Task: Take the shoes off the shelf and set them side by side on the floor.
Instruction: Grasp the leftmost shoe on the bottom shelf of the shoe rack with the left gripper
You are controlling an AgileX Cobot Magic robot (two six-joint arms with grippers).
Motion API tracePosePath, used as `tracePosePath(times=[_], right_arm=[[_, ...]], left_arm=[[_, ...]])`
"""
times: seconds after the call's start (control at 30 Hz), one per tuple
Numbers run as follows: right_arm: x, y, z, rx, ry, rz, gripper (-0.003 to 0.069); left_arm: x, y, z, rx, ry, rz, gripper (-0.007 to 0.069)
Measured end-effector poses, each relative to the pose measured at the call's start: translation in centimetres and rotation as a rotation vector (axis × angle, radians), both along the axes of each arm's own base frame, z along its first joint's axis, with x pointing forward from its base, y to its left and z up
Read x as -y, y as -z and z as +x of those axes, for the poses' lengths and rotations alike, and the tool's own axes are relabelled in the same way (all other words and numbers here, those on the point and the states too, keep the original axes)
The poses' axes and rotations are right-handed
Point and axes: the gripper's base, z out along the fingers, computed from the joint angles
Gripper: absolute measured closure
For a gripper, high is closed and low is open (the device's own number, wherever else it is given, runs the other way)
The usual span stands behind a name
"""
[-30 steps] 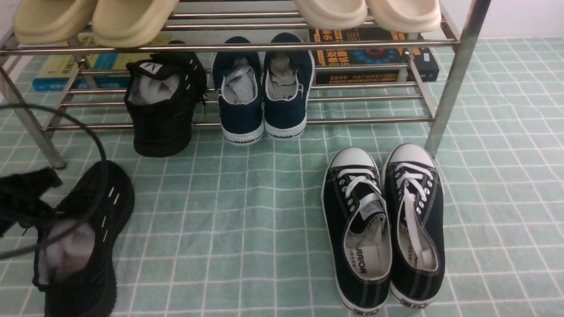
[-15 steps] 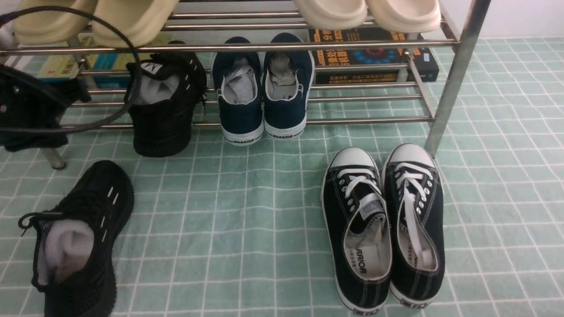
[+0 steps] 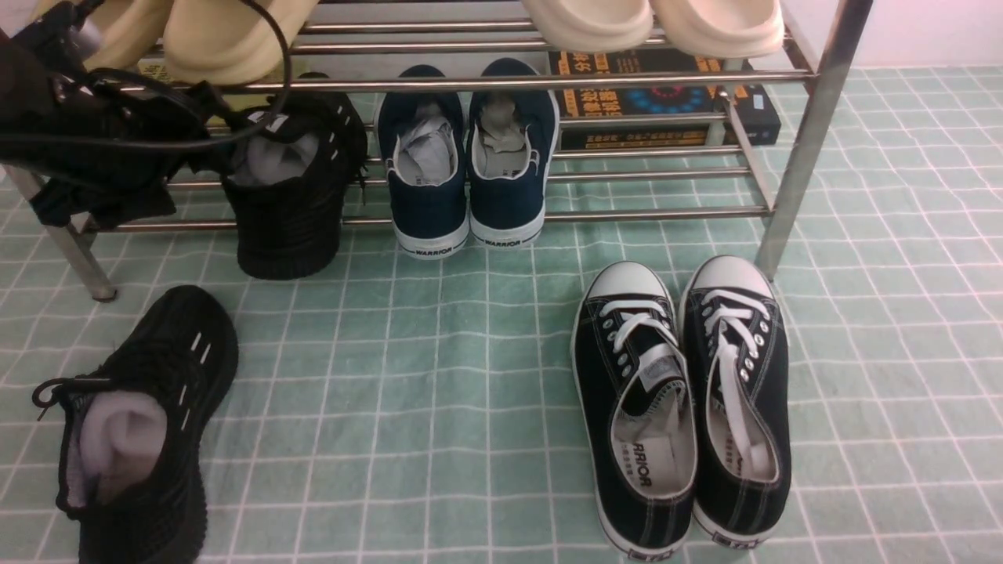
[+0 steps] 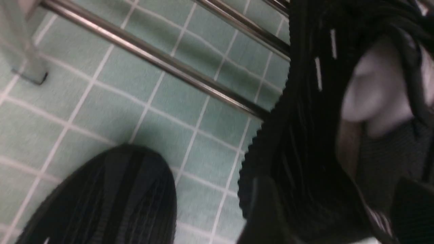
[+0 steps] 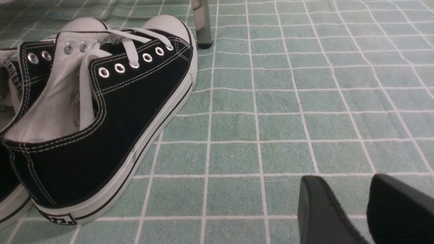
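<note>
Straddling the heel of the black knit shoe (image 4: 305,135) on the shelf (image 3: 548,213), my left gripper (image 4: 334,193) has its jaws spread wide, one finger on each side of the collar. I cannot tell whether the pads touch the mesh. That shoe sits on the lower tier with its heel hanging out past the front bar. The upper tier's front bar crosses close above its opening, so the room overhead is thin. The navy pair (image 3: 468,172) stands just beside it on my right, with a narrow gap between. Its mate, the second knit shoe (image 3: 141,423), lies on the floor (image 3: 439,376) near the left leg (image 3: 78,258) of the rack, toe toward the shelf. Between it and the black canvas pair (image 3: 682,407) runs a broad stretch of green cloth. My right gripper (image 5: 349,181) hangs low over the floor near the canvas pair, jaws slightly parted, holding nothing.
</note>
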Motion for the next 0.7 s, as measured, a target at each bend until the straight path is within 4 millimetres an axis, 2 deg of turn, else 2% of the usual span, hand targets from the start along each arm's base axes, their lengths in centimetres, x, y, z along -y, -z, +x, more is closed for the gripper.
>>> tracePosePath(times=[0.2, 0.37, 0.43, 0.53, 0.57, 0.6, 0.63, 0.67, 0.7], right_arm=[[0.0, 0.0, 0.0, 0.000, 0.000, 0.000, 0.0420], [0.0, 0.0, 0.0, 0.000, 0.000, 0.000, 0.0420], [0.0, 0.0, 0.0, 0.000, 0.000, 0.000, 0.0420], [0.0, 0.0, 0.0, 0.000, 0.000, 0.000, 0.0420], [0.0, 0.0, 0.0, 0.000, 0.000, 0.000, 0.0420], [0.0, 0.0, 0.0, 0.000, 0.000, 0.000, 0.0420], [0.0, 0.0, 0.0, 0.000, 0.000, 0.000, 0.0420], [0.0, 0.0, 0.0, 0.000, 0.000, 0.000, 0.0420], [0.0, 0.0, 0.0, 0.000, 0.000, 0.000, 0.0420]], left_arm=[[0.0, 1.7, 1.4, 0.015, -0.025, -0.032, 0.0099], [0.0, 3.8, 2.6, -0.009, -0.053, -0.068, 0.0148], [0.1, 4.4, 2.8, -0.018, -0.060, -0.077, 0.0197], [0.1, 4.7, 3.0, -0.023, -0.066, -0.088, 0.0349], [0.1, 4.7, 3.0, -0.023, -0.066, -0.089, 0.0375], [0.1, 4.6, 2.9, -0.026, -0.066, -0.093, 0.0490], [0.1, 4.5, 2.9, -0.027, -0.064, -0.093, 0.0515], [0.2, 4.2, 2.7, -0.032, -0.059, -0.095, 0.0574], [0.2, 4.0, 2.5, -0.040, -0.051, -0.095, 0.0593]])
